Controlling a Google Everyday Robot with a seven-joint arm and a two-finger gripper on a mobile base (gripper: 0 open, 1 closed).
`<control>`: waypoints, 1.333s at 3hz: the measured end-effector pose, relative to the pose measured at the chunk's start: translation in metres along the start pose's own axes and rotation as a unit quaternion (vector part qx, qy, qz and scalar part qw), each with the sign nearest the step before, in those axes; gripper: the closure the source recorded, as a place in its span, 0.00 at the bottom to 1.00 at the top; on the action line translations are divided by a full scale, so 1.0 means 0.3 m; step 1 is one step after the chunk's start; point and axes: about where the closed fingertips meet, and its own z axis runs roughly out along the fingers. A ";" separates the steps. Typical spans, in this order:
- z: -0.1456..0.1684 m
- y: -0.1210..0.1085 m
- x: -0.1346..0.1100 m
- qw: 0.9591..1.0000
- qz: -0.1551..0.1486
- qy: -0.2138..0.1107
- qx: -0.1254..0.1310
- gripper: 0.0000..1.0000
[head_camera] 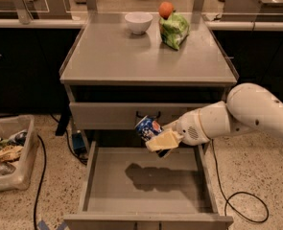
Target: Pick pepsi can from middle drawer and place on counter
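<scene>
The pepsi can is blue with a red-and-white logo. It hangs tilted in the air above the back of the open middle drawer, level with the closed drawer front above. My gripper is shut on the pepsi can, reaching in from the right on a white arm. The drawer floor is bare and shows the shadow of can and gripper. The counter lies above, flat and grey.
On the back of the counter stand a white bowl, a green chip bag and an orange fruit. A clear plastic bin of trash sits on the floor at left. Cables run on the floor both sides.
</scene>
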 end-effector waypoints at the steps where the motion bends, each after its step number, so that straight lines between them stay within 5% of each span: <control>1: -0.101 0.030 -0.167 0.999 -0.016 -0.029 -0.002 1.00; 3: -0.139 0.010 -0.233 0.998 -0.032 -0.045 0.009 1.00; 4: -0.228 -0.025 -0.363 0.995 -0.045 -0.094 0.002 1.00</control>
